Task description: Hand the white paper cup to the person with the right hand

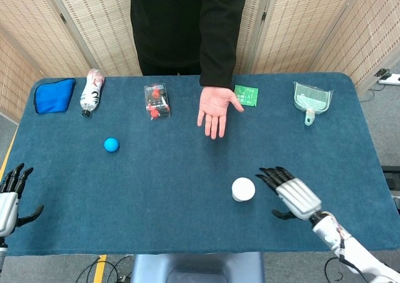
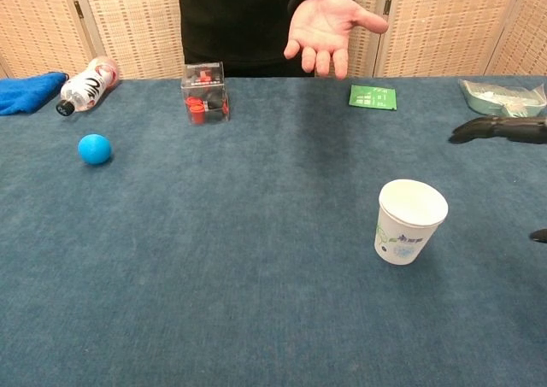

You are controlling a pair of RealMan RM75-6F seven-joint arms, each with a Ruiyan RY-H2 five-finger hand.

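The white paper cup [image 1: 243, 189] [image 2: 409, 221] stands upright on the blue table, right of centre and toward the near edge. My right hand [image 1: 291, 194] is open just to the right of the cup, its fingers spread toward it without touching; in the chest view only its dark fingertips [image 2: 498, 129] show at the right edge. At the lower left corner my left hand [image 1: 10, 194] is open and holds nothing. The person's open palm [image 1: 214, 107] [image 2: 327, 26] is held out above the far middle of the table.
Along the far edge lie a blue cloth [image 1: 53, 95], a bottle on its side [image 1: 91, 92], a clear box with red parts [image 1: 157, 100], a green packet [image 1: 246, 96] and a small dustpan [image 1: 312, 100]. A blue ball [image 1: 111, 145] sits left of centre.
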